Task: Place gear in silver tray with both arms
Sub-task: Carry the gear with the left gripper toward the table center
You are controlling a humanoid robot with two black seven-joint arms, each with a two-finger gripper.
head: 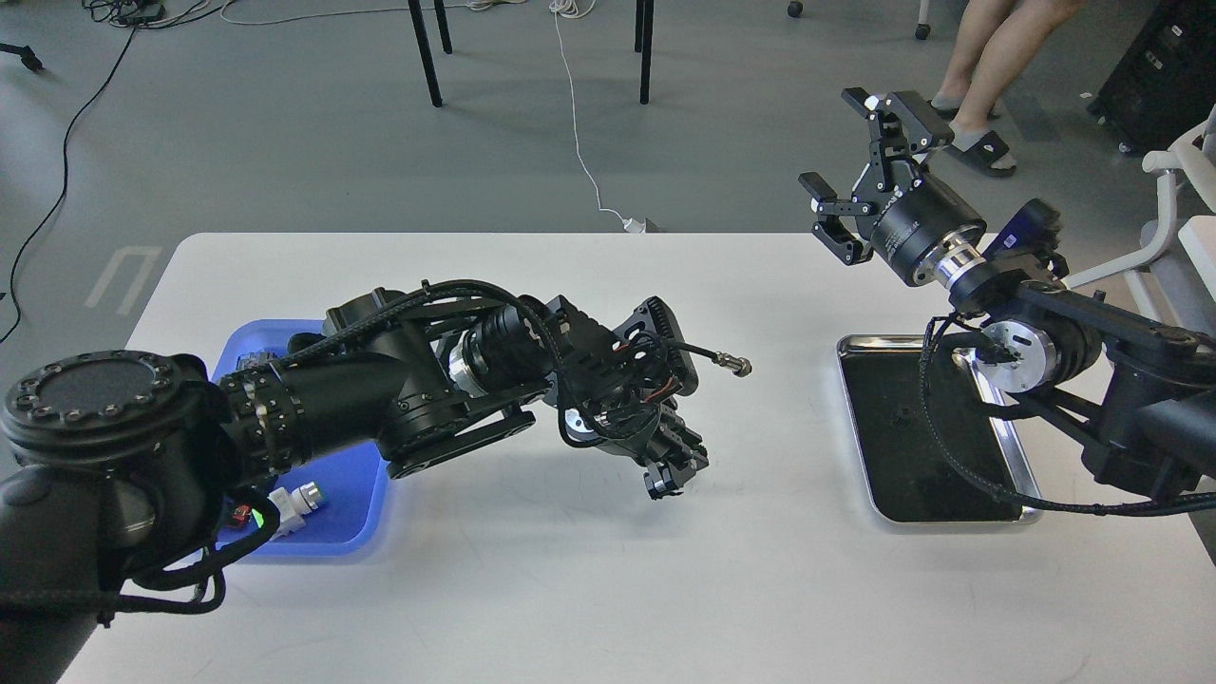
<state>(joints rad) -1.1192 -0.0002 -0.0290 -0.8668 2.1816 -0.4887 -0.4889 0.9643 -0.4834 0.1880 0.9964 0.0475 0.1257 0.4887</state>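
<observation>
The silver tray (950,521) lies at the table's right, its dark bottom empty. My left gripper (676,470) hangs fingers-down just over the middle of the table, left of the silver tray. It is dark and small, its fingers look drawn together, and I cannot tell whether a gear sits between them. No gear shows anywhere. My right gripper (860,166) is open and empty, raised high beyond the tray's far end, past the table's back edge.
A blue plastic tray (351,532) at the left, mostly hidden by my left arm, holds small parts, one white and green (294,502). A person's legs (969,95) stand behind the table. A white chair (1183,190) is at the right.
</observation>
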